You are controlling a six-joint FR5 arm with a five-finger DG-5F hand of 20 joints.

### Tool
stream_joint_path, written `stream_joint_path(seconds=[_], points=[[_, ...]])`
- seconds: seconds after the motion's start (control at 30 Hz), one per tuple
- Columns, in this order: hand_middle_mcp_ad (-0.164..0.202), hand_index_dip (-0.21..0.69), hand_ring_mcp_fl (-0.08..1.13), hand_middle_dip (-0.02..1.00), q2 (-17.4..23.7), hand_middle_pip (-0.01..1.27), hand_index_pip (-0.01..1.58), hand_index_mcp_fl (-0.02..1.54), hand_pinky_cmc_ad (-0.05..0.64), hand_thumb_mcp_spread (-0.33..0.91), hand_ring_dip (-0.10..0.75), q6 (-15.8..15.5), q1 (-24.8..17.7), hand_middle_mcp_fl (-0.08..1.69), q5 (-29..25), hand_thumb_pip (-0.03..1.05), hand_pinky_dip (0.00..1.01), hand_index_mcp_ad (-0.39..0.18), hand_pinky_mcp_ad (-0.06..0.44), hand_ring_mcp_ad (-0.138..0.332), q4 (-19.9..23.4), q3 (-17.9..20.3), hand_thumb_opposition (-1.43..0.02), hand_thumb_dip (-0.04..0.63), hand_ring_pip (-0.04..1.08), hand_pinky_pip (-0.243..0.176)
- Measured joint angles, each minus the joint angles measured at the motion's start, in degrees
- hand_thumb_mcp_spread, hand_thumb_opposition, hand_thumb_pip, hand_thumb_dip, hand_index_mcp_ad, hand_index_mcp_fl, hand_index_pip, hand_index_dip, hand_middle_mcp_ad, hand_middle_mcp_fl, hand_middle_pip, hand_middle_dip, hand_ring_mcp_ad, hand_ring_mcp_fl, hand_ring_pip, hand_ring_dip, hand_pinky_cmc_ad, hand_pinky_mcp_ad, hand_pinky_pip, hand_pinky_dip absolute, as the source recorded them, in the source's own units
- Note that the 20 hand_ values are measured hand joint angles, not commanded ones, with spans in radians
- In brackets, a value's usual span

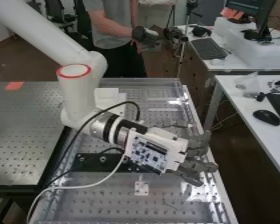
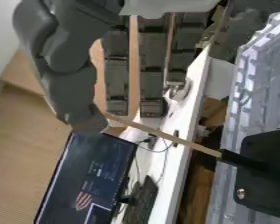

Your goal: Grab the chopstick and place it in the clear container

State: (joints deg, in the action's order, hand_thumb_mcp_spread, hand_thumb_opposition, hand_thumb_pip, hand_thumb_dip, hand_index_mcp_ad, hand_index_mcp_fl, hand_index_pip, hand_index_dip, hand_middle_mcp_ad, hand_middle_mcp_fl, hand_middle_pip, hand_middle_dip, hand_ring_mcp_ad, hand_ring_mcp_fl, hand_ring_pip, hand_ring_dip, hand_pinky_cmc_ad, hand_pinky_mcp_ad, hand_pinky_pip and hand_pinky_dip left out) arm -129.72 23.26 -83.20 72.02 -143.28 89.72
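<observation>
Chopstick [image 2: 180, 140] in the wrist view runs slantwise between the thumb's tip and a dark socket-like end beside the black plate [image 1: 94, 162]; whether that dark end belongs to it or to a mount is hard to tell. Near that plate, the hand [image 1: 194, 167] is open, its fingers extended and spread, the thumb's tip right at the chopstick's pale end; whether they touch is unclear. Around the plate stretches the clear container [image 1: 224, 200], its long side wall beneath or just beside the fingers. From above the plate, the white arm [image 1: 77, 95] slants down, a circuit board [image 1: 149, 153] on the back of the hand. Well apart from the plate are a monitor [image 2: 87, 175] and a keyboard [image 2: 142, 202].
</observation>
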Motion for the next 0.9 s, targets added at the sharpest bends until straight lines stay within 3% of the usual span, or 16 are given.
stream_joint_path(seconds=[0.23, 0.33, 0.83, 0.9], points=[[0.061, 0.145, 0.26, 0.67, -0.5, 0.34, 0.8, 0.52, 0.3, 0.53, 0.377, -0.8, 0.4, 0.71, -0.4, 0.57, 0.14, -0.094, 0.213, 0.054, -0.8, -1.0, -0.79, 0.318, 0.1, -0.106], [0.061, 0.141, 0.26, 0.67, -0.6, 0.36, 0.8, 0.54, 0.309, 0.55, 0.377, -1.0, 0.6, 0.75, -0.4, 0.58, 0.14, -0.103, 0.215, 0.026, -1.1, -1.3, -0.8, 0.318, 0.1, -0.106], [0.061, 0.159, 0.34, 0.68, -0.4, 0.39, 0.73, 0.6, 0.346, 0.57, 0.419, -2.2, 1.0, 0.8, -0.2, 0.51, 0.13, -0.126, 0.213, 0.009, -1.1, -1.3, -0.82, 0.319, 0.1, -0.11], [0.061, 0.159, 0.34, 0.68, -0.4, 0.39, 0.72, 0.61, 0.367, 0.57, 0.419, -1.8, 1.0, 0.82, 0.0, 0.51, 0.14, -0.131, 0.213, 0.009, -1.0, -1.3, -0.81, 0.316, 0.1, -0.094]])
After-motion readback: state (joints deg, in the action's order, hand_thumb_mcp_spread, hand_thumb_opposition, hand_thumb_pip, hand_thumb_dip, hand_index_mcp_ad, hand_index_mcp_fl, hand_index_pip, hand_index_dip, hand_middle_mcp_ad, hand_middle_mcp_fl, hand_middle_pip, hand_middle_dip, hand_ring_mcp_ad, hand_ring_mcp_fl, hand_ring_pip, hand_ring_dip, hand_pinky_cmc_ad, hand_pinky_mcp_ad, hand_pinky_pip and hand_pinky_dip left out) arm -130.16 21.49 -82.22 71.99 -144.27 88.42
